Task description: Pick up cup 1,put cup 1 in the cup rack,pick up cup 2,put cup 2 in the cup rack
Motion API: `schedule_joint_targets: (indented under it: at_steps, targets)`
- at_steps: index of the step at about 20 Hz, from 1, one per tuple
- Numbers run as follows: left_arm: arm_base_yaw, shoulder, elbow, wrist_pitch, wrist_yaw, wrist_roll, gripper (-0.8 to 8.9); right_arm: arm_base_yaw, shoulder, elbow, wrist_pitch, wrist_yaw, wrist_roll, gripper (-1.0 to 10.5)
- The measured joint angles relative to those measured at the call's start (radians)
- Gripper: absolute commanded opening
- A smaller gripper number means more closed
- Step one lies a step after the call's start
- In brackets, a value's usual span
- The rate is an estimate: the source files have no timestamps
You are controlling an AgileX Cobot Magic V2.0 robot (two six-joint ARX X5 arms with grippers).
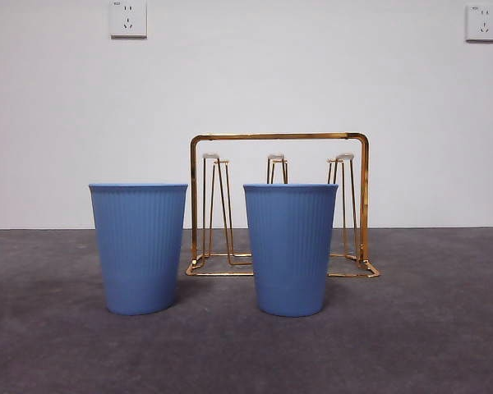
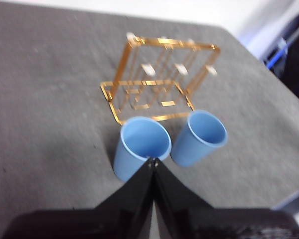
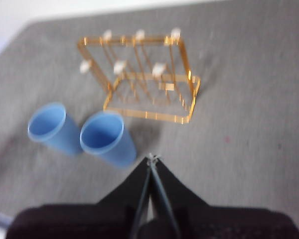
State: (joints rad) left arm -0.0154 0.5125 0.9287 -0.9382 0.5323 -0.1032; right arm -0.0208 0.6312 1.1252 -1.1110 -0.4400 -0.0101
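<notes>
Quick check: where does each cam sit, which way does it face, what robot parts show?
Front view: low, table height, level at two ribbed blue plastic cups before the gold wire cup rack; no robot visible.
Left wrist view: high on the arm, angled down at cups and rack; left gripper, jaws shut, tips over the near cup.
Right wrist view: same from the other side; right gripper, shut.
All views share the cups and rack.

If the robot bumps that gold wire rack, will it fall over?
Probably not easily: the cup rack stands on a wide flat base. Its thin wire looks light, so a push would likely slide it across the grey table rather than tip it.
</notes>
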Motion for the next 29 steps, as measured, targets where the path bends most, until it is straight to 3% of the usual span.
schedule_joint_targets:
  at_steps: [4, 9, 10, 11, 12, 13, 14, 18, 21, 29]
  targets:
    - [0.0, 0.053, 0.062, -0.08, 0.007, 0.056, -0.06, 0.0, 0.081, 0.073, -0.128, -0.014, -0.065, -0.1]
    - [-0.011, 0.082, 0.072, -0.095, 0.039, 0.083, 0.09, 0.0, 0.129, 0.082, -0.151, -0.066, -0.088, 0.2]
    - [-0.016, 0.087, 0.072, -0.095, 0.072, 0.085, 0.81, 0.0, 0.131, 0.082, -0.144, -0.085, -0.088, 1.0]
    - [-0.019, 0.092, 0.072, -0.094, 0.103, 0.085, 2.22, 0.0, 0.132, 0.082, -0.129, -0.104, -0.088, 2.1]
    - [-0.02, 0.098, 0.072, -0.094, 0.136, 0.085, 4.42, 0.0, 0.132, 0.083, -0.113, -0.132, -0.088, 3.4]
    - [-0.02, 0.105, 0.072, -0.093, 0.158, 0.084, 5.93, 0.0, 0.14, 0.084, -0.102, -0.158, -0.087, 4.4]
    - [-0.02, 0.116, 0.072, -0.093, 0.187, 0.084, 6.32, 0.0, 0.15, 0.086, -0.084, -0.191, -0.081, 4.8]
    - [-0.027, 0.153, 0.072, -0.038, 0.348, 0.065, 6.3, 0.046, 0.233, 0.09, -0.024, -0.235, -0.049, 4.7]
    - [-0.047, 0.174, 0.072, 0.032, 0.386, 0.031, 6.29, 0.14, 0.344, 0.09, 0.014, -0.221, -0.021, 4.7]
    - [-0.102, 0.237, 0.072, 0.04, 0.388, 0.013, 6.28, 0.437, 0.648, 0.122, 0.138, 0.071, 0.072, 4.7]
